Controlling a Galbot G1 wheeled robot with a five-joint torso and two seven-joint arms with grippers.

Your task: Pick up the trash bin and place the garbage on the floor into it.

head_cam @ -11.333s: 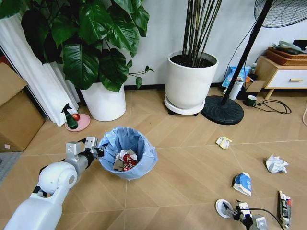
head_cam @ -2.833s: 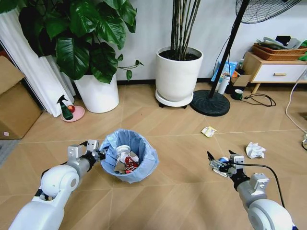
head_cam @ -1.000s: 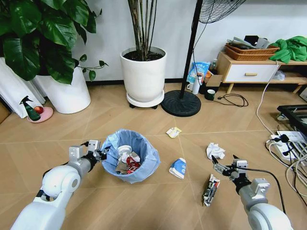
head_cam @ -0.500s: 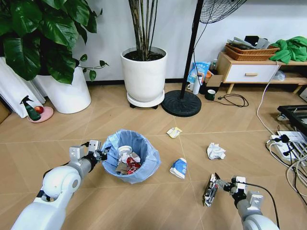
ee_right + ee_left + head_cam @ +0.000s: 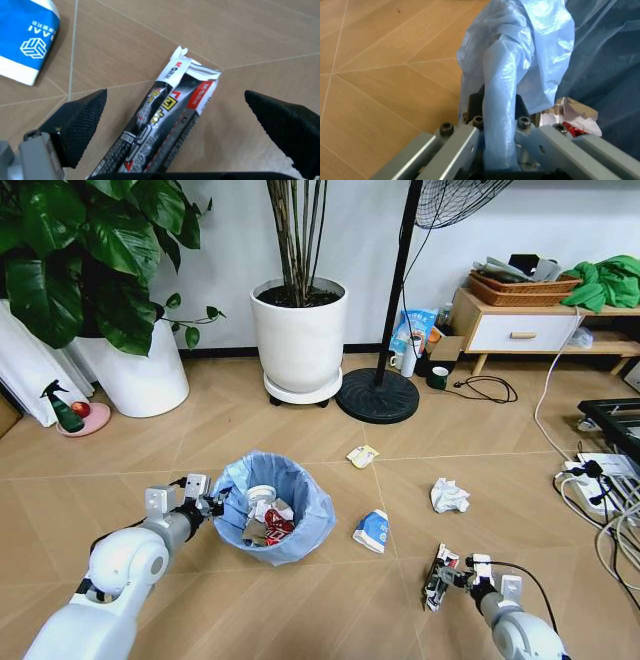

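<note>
1. Four bits of garbage are left on the chevron wooden parquet floor (image 5: 300, 600); several sit inside the small round bin with crinkly blue bag (image 5: 272, 505).
2. Left gripper (image 5: 205, 502) is clamped on the bin's rim.
3. Right gripper (image 5: 452, 574), fingers spread, straddles the flattened glossy printed wrapper (image 5: 167, 133).

Right pincer (image 5: 447, 574) low over floor (image 5: 330, 600), jaws spread wide, printed crushed wrapper (image 5: 435, 576) lying between them. Bare parquet all round wrapper. Blue-white crushed cup (image 5: 371, 530) near, toward trash bin (image 5: 272, 505). Paper ball (image 5: 449, 495) farther ahead. Cables (image 5: 600, 495) crowd floor at right. Bin mouth open above, left pincer (image 5: 200, 502) clamped on its rim.
</note>
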